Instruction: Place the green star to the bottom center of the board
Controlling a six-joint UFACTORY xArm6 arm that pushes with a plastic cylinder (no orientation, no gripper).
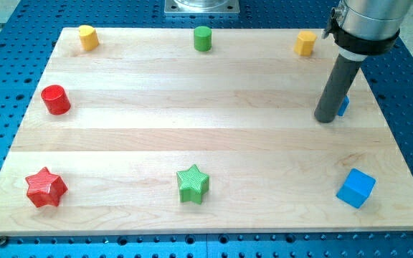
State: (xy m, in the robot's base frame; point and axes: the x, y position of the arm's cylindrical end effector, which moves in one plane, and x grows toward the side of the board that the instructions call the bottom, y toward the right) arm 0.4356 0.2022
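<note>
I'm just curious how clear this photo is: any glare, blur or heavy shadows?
In the camera view, light is even and soft; the green star and blue cube cast only faint shadows on the board; edges look sharp, with no strong glare; the rod ending in my tip partly hides a small blue block.

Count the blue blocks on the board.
2: a blue cube at the view's bottom right, and a blue block mostly hidden behind my tip at the right edge.
</note>
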